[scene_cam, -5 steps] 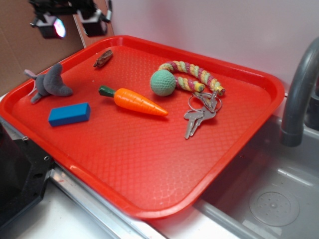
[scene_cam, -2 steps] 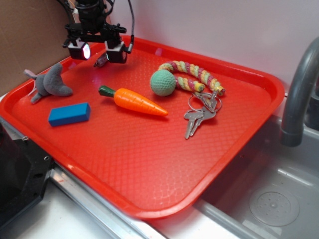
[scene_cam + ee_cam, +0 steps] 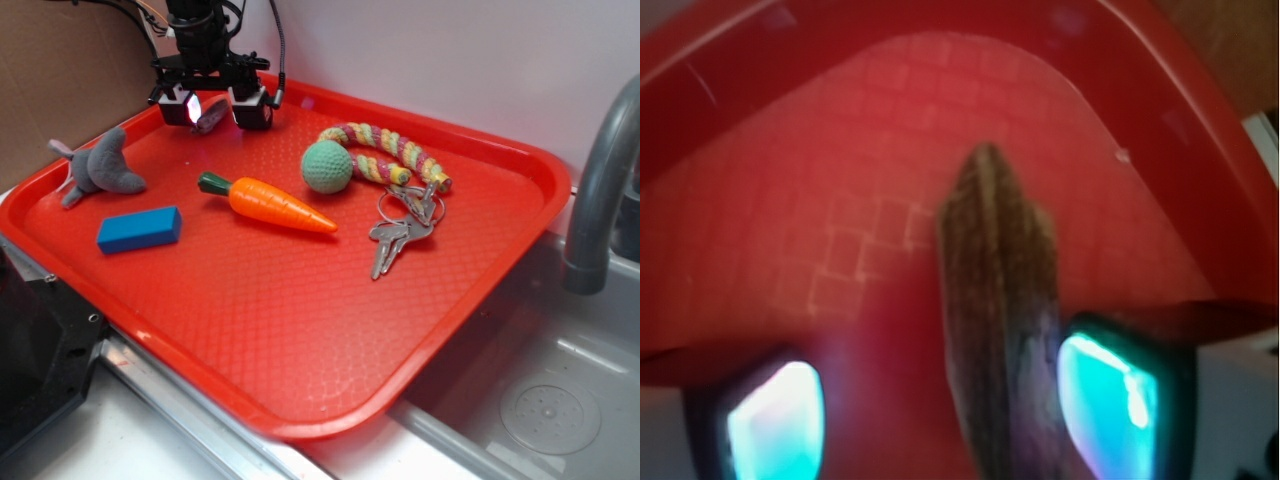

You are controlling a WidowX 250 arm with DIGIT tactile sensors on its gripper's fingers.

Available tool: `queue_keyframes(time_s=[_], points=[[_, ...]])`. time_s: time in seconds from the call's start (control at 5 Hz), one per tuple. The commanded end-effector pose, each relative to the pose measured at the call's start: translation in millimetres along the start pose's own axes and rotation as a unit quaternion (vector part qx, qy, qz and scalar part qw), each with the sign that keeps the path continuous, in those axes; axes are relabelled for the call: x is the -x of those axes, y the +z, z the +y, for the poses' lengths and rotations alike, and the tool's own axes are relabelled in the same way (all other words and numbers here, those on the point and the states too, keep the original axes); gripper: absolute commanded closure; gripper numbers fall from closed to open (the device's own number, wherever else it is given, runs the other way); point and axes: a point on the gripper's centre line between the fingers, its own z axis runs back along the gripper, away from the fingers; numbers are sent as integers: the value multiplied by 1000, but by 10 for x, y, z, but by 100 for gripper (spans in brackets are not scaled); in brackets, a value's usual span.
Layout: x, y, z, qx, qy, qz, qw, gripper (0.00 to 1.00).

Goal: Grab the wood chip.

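The wood chip [image 3: 998, 330] is a dark-brown streaky sliver lying flat on the red tray [image 3: 840, 250] near its far left corner. In the exterior view most of the wood chip [image 3: 211, 114] shows between the glowing pads. My gripper [image 3: 213, 106] has come down over it and stands open, one fingertip on each side. In the wrist view the gripper [image 3: 945, 420] straddles the chip, which lies close to the right pad [image 3: 1110, 405] with a wide gap to the left pad [image 3: 775, 425].
The tray's raised rim [image 3: 290, 90] runs just behind the gripper, with a brown cardboard wall [image 3: 60, 80] to the left. On the tray lie a grey plush seal [image 3: 100, 168], blue block [image 3: 139, 229], toy carrot [image 3: 270, 203], green ball with braided ring [image 3: 328, 165], and keys [image 3: 400, 235]. A sink faucet [image 3: 600, 180] stands right.
The gripper has descended from above the tray's far left corner and shifted right, ending down around the wood chip. The chip and other objects have not moved.
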Motion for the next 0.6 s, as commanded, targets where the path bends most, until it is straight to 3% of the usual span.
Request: queue_keyframes(time_s=[0.0,0.4], points=[[63,46,113,26,6,-2,1000,100],[356,460,37,59,-26,11,998,100]])
